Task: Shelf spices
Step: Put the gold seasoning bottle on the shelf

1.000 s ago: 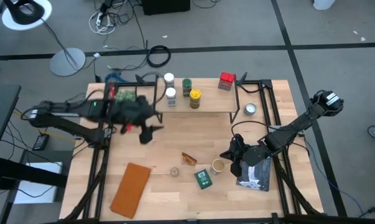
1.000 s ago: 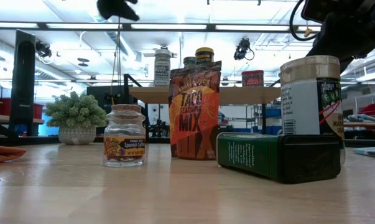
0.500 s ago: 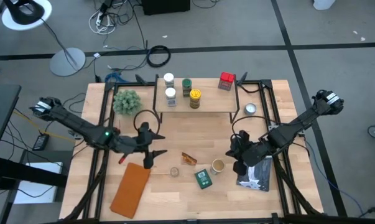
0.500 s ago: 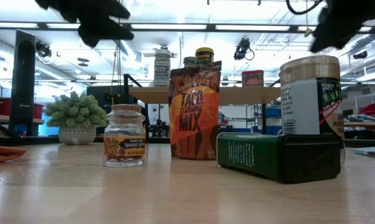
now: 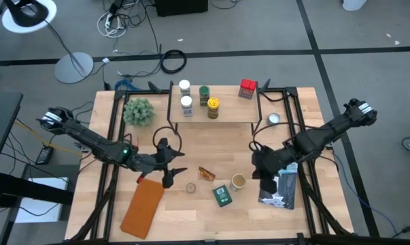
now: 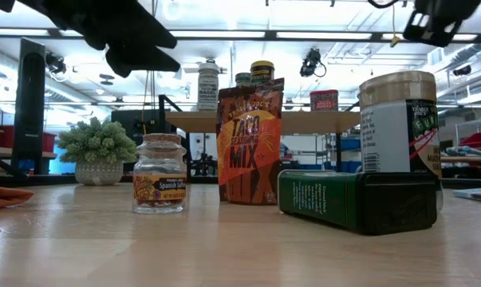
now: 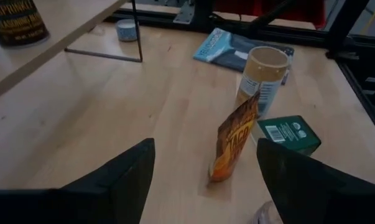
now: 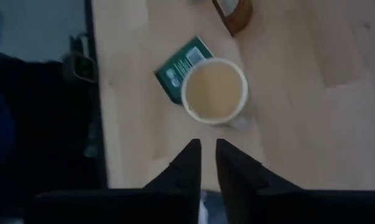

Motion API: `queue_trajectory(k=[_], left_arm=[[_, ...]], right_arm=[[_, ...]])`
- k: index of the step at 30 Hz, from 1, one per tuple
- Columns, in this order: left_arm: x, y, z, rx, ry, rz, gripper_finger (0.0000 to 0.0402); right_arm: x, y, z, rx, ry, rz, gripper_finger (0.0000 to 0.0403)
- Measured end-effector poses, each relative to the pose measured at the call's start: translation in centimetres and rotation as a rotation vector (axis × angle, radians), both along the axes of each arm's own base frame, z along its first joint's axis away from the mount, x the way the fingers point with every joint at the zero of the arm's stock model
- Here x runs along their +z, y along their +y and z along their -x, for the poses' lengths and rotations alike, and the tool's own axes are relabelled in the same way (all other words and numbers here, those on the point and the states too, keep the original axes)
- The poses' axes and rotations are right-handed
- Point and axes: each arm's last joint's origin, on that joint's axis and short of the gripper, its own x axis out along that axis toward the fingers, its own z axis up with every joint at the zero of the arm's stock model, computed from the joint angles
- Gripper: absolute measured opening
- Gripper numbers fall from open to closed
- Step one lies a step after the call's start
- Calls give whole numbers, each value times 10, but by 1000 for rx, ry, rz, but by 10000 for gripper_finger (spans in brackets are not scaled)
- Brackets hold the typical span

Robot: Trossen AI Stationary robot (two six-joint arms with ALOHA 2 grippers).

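The left tool (image 5: 169, 168) hangs above the table (image 5: 191, 146) with its fingers (image 7: 119, 177) spread wide and nothing between them. Just ahead of it stands the amber packet (image 7: 234, 140), upright; past that are the tan-lidded jar (image 7: 263, 73) and the green tin (image 7: 288, 134) lying flat, the two close together. A small glass jar (image 5: 190, 187) sits near this tool, on the packet's side, and a brown pad (image 5: 143, 206) lies just beside and partly under it.

The right tool (image 5: 261, 170) hovers over the table with its fingers (image 8: 186, 168) nearly closed, a thin gap between them, gripping nothing. The tan-lidded jar is just ahead of its tips, the green tin touching or right beside that jar. A blue-and-white book (image 5: 279, 190) lies under this arm.

Well away from both tools, the shelf (image 5: 215, 112) carries two white-lidded jars (image 5: 185, 95), a green-lidded jar (image 5: 204, 94), a yellow-lidded jar (image 5: 213, 107) and a red box (image 5: 247, 88).
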Motion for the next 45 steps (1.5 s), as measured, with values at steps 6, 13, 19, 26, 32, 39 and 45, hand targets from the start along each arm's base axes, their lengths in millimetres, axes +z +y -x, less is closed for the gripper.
queue_trajectory(k=[6, 13, 19, 26, 32, 39, 45], left_arm=[[-1, 1, -1, 16, 3, 8, 287], [-2, 1, -1, 28, 4, 26, 287], [-2, 1, -1, 43, 1, 57, 287], [-4, 2, 0, 68, 15, 103, 287], [-4, 2, 1, 67, 18, 97, 287], [-4, 2, 1, 59, 21, 81, 288], [-5, 2, 1, 58, 24, 75, 287]], right_arm=[[7, -14, -14, 103, -113, 46, 135], [9, -32, -24, 166, -187, 169, 245], [9, -38, -38, 197, -263, 198, 333], [-8, -45, -57, 249, -241, 435, 397], [-22, -46, -68, 226, -187, 454, 383], [-30, -41, -74, 237, -170, 366, 388], [-34, -41, -68, 258, -96, 320, 397]])
